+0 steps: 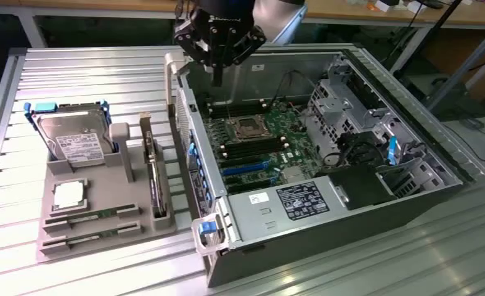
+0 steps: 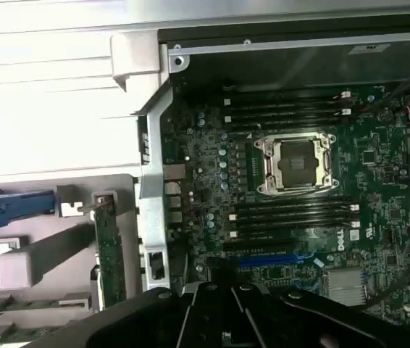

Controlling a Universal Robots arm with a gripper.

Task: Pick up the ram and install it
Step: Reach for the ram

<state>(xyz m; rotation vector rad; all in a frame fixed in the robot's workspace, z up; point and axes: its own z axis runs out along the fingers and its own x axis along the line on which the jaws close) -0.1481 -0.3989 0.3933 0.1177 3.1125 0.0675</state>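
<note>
**Ram lies in tray while robot gripper hangs over open computer**

The nearer ram stick point(image 1: 94, 232) and the second ram stick point(image 1: 94, 216) lie flat, side by side, in the front slots of a grey tray point(image 1: 123, 185). Behind them rest a silver processor chip point(image 1: 68, 194) and a hard drive point(image 1: 74, 139). A dark expansion card point(image 1: 153, 166) stands on edge at the tray's side nearest the open computer case point(image 1: 308, 228). Farther back, the gripper point(image 1: 217, 79) hangs above the motherboard point(image 1: 263, 145), clenched on nothing and well apart from both sticks.
</note>
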